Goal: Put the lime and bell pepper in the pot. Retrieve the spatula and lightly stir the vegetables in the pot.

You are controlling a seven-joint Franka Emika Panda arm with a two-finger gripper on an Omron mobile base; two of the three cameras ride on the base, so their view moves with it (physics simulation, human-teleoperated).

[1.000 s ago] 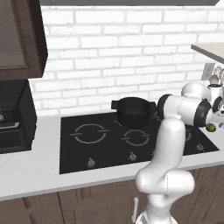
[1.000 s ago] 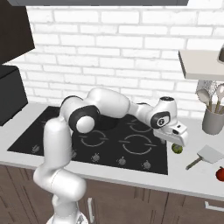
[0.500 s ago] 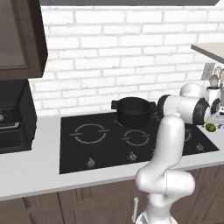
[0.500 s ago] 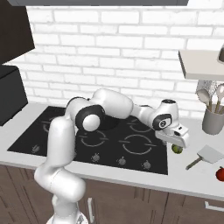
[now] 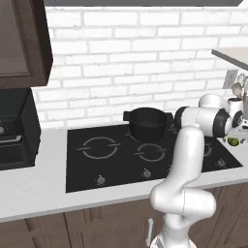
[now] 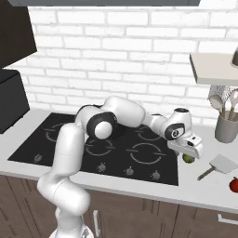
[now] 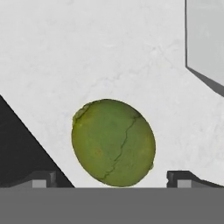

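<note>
On the pale counter (image 6: 139, 188) right of the hob, my gripper (image 7: 113, 178) hangs released over the lime (image 7: 113, 142), seemingly not touching.

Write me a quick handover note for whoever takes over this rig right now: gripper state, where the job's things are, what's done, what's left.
Gripper: open, poised over the lime, one of the fingers on each side of it, nothing held.
Lime: on the white counter, just off the cooktop's right edge.
Spatula: lying on the counter to the right of the lime.
Bell pepper: on the counter, farther right, near the front edge.
Pot: on the back of the cooktop.
Done: none of the vegetables moved yet.
Left: grasp the lime, put it in the pot, then the pepper, then fetch the spatula and stir.
</note>
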